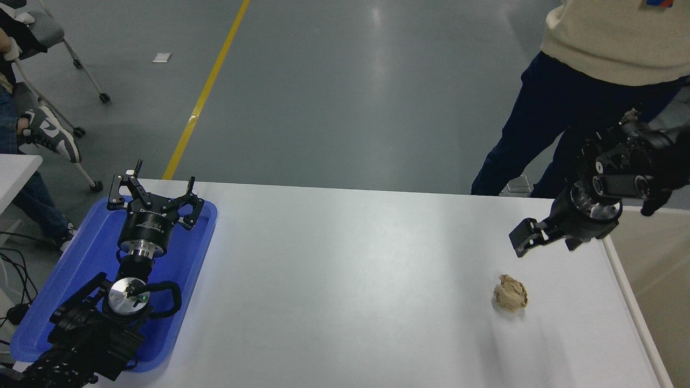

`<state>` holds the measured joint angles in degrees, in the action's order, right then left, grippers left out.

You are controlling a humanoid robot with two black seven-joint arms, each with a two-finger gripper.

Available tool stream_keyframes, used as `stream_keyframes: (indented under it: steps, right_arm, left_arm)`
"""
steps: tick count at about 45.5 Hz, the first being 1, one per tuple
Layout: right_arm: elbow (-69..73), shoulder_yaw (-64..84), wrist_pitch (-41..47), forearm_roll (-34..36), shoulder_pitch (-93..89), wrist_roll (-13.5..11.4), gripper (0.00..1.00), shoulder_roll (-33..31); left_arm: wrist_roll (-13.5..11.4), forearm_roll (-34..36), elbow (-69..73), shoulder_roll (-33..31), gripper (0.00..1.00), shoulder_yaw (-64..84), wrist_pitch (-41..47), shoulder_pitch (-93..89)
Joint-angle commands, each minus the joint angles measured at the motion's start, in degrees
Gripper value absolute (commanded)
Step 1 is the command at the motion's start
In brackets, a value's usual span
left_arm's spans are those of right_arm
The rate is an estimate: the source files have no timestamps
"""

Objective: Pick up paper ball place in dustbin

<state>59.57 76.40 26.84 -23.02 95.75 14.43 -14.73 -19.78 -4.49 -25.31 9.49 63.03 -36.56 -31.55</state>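
Note:
The tan crumpled paper ball [510, 292] lies on the white table [345, 280] near its right side. My right gripper [545, 242] hangs open and empty above the table, just beyond and to the right of the ball, apart from it. The beige dustbin [629, 302] stands against the table's right edge, only partly in view. My left gripper [156, 189] is parked open over the blue tray [81, 269] at the lower left.
A person in a cream sweater and dark trousers [539, 113] stands at the table's far right corner, close behind my right arm. Wheeled chairs [70, 59] and a seated person's shoe [51, 132] are at the far left.

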Motion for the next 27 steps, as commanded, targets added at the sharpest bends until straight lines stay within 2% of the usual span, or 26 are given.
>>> stream_keyframes:
  steps: [1,27]
  right_arm:
    - [-9.2,-2.58,-7.86,-2.12,-13.56,-0.19,1.0,-0.39]
    - [-13.43,-8.73,-8.38,-1.42,-20.95,-0.89,1.0,1.36]
  left_arm:
    - [0.0,0.0,0.0,0.0,1.0,-0.01,0.0,0.0]
    - [0.0,0.0,0.0,0.0,1.0,-0.01,-0.09,0.0]
